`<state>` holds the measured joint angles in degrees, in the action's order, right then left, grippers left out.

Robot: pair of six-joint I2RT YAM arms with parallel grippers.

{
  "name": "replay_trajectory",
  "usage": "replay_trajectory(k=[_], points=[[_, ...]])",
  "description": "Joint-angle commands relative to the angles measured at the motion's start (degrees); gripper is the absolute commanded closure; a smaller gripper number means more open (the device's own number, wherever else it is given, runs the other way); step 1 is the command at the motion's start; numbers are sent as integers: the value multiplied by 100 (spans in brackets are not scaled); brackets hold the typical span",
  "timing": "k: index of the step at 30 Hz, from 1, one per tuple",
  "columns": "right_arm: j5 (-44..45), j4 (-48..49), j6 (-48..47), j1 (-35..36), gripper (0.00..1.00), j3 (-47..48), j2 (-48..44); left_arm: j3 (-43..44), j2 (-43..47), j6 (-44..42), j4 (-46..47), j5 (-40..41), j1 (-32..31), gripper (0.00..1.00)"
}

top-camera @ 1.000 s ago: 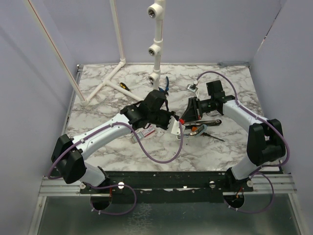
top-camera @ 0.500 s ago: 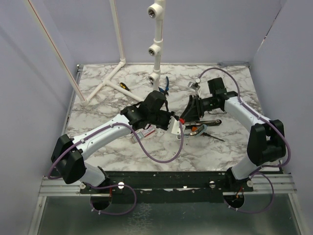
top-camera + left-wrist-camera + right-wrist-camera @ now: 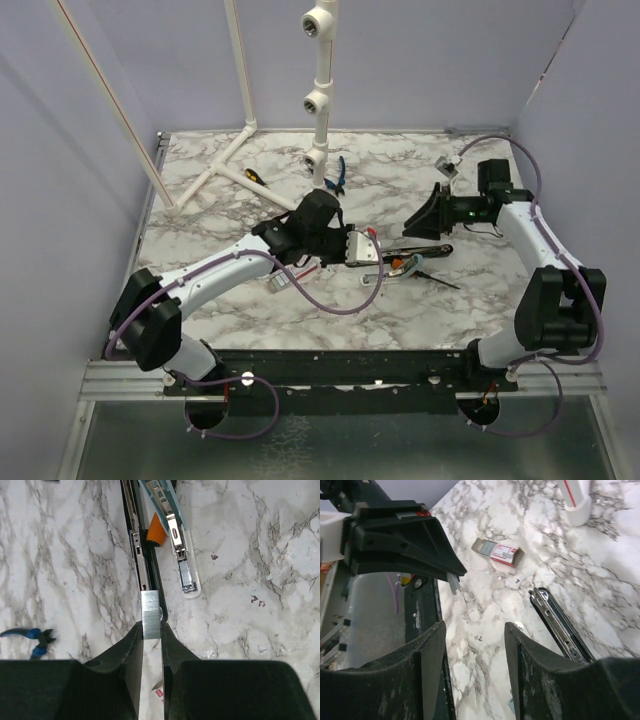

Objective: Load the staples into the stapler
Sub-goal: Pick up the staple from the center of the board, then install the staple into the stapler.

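Left gripper (image 3: pixel 151 632) pinches a ribbed silvery staple strip (image 3: pixel 150 615) beside the slim black stapler (image 3: pixel 136 545); right gripper (image 3: pixel 474 635) gapes empty.

- Stapler (image 3: pixel 141 555): right end cut off by top edge of left wrist view; left end hidden behind staple strip (image 3: pixel 150 615).
- Staple strip: left part buried between the fingers of left gripper (image 3: pixel 151 630).
- Orange handle (image 3: pixel 156 530): only a wedge showing between stapler and pale teal bar (image 3: pixel 176 540); rest hidden.
- Blue pliers (image 3: pixel 27 636): handles cut by picture edge.
- Staple box (image 3: pixel 497 551): print too small to read.
- White pipe (image 3: pixel 572 495): upper part cut off by picture edge.
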<state>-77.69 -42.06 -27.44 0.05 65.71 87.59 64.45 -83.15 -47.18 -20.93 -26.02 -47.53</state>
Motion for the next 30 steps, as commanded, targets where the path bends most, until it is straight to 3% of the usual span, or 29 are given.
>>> replay_trajectory(k=[1,12,30], points=[[384,555,74,-264,45,-435,-684,209,-510,992,147,210,59,82],[1293,1602,417,-287,45,-1425,-2225,1054,-1659,1221,-208,493,77,82],[1609,1094,-13,-380,45,-1377,-2273,2278,-2899,1391,-1040,615,86,82]])
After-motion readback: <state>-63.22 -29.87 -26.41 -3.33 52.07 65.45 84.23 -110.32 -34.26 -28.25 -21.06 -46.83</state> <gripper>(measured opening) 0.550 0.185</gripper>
